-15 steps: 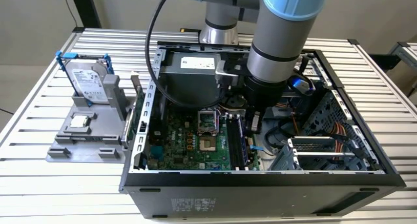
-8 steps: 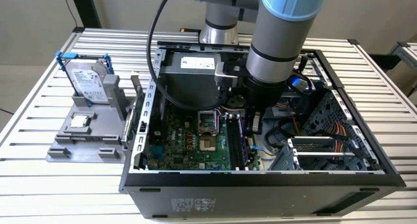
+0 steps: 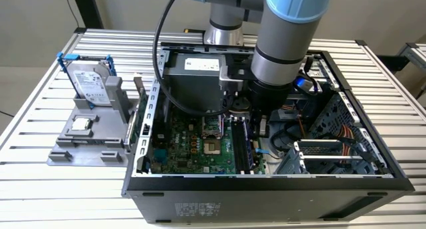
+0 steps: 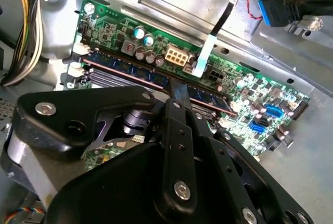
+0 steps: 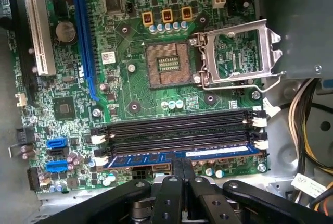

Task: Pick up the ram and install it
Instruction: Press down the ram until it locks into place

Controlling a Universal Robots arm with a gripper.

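Observation:
The ram (image 5: pixel 140 159) is a long blue stick standing on edge in the outermost of the motherboard's long slots (image 5: pixel 177 130), beside several empty black ones. In the second wrist view the ram (image 4: pixel 130 71) runs across the green motherboard (image 4: pixel 244 86) under my black fingers. My gripper (image 5: pixel 183 162) is shut on the ram at about its middle, fingers close together on either side of it. From the exterior view, my gripper (image 3: pixel 256 121) reaches down inside the open computer case (image 3: pixel 266 181), over the slots on the motherboard (image 3: pixel 193 144).
An open processor socket (image 5: pixel 167 65) with its raised metal bracket (image 5: pixel 237 52) lies beyond the slots. Yellow and black cables (image 5: pixel 307 130) hang near one slot end. A blue plug (image 4: pixel 276 5) hangs by the drive cage. Outside the case, a grey stand holds a hard drive (image 3: pixel 90 84) and a square chip (image 3: pixel 81 123).

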